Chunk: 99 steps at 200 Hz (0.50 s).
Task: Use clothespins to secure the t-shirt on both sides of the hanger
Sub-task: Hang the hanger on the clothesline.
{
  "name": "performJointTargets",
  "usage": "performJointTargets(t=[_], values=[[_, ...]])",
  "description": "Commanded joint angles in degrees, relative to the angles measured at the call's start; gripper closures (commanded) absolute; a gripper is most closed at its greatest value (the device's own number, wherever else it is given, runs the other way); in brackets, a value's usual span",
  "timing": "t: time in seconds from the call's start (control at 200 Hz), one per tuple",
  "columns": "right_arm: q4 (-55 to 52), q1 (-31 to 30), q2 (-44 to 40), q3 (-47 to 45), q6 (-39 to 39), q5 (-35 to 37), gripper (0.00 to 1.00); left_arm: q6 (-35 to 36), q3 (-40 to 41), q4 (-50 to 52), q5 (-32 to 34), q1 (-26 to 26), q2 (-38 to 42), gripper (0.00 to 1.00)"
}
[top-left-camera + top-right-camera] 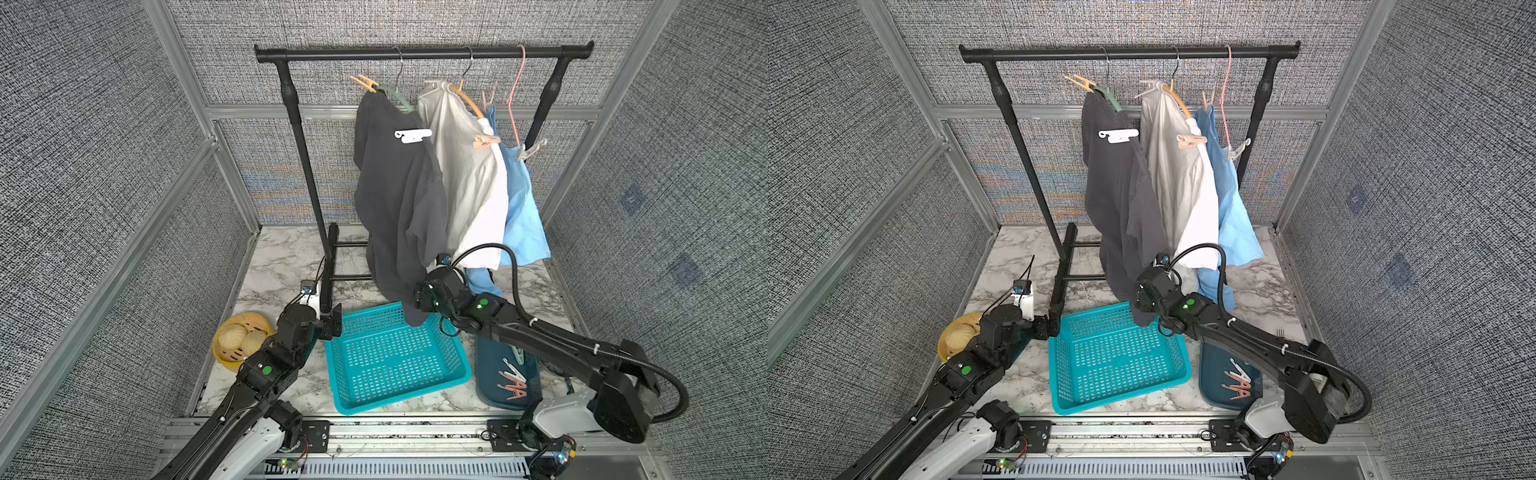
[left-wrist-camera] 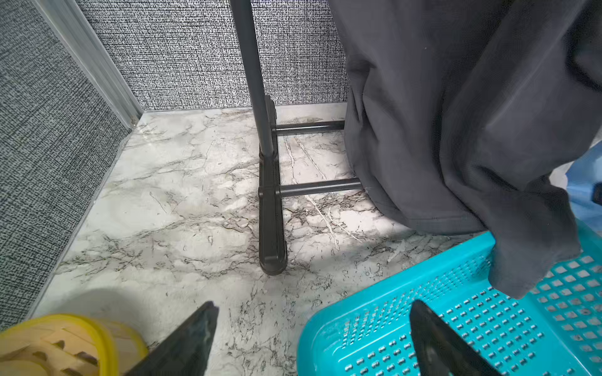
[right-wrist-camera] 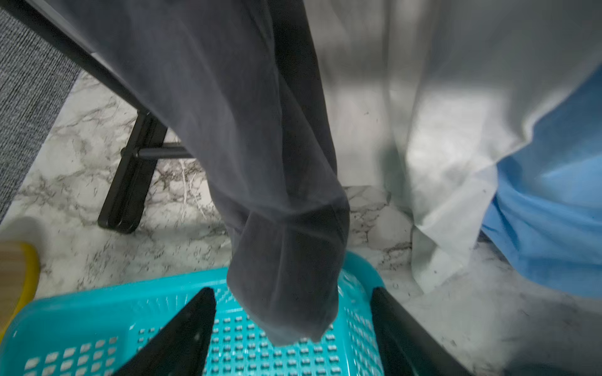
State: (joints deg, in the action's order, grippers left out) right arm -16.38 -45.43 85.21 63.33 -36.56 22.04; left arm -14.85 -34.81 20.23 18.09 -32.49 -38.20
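Marble tabletop. My left gripper is spread wide and empty at the perforated teal plastic basket. My right gripper is spread around the dark grey t-shirt hem, not clamped. Loose pastel plastic clothespins lie in the dark blue tray.

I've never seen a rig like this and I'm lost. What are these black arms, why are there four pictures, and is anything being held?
Two robot arms work at a marble table, each ending in a two-fingered gripper. Two pictures come from side-by-side cameras overhead, and the other two from cameras on the arms' wrists.

A black rack carries hangers with a dark grey t-shirt, a white one and a blue one, all with clothespins clipped on. Below sit a teal basket, a yellow basket and a dark tray of spare clothespins.

The left gripper is open beside the teal basket, holding nothing. The right gripper is open too. The dark grey t-shirt's hem hangs at its parted fingers, not pinched.
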Motion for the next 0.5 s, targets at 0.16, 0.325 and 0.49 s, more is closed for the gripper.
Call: performJointTargets(t=[0.16,0.325,0.49], values=[[7.2,4.3,12.1,4.0,-0.7,-6.5,0.54,-7.1,-3.3,-5.2,0.4,0.1,-4.0,0.15],[13.1,4.6,8.5,4.9,5.5,-6.9,1.00,-12.1,-4.5,-5.0,-0.2,0.0,-7.1,0.19],[14.6,5.0,5.4,9.4,11.4,-8.0,1.00,-13.2,-5.4,-5.0,1.3,-0.1,-7.6,0.21]])
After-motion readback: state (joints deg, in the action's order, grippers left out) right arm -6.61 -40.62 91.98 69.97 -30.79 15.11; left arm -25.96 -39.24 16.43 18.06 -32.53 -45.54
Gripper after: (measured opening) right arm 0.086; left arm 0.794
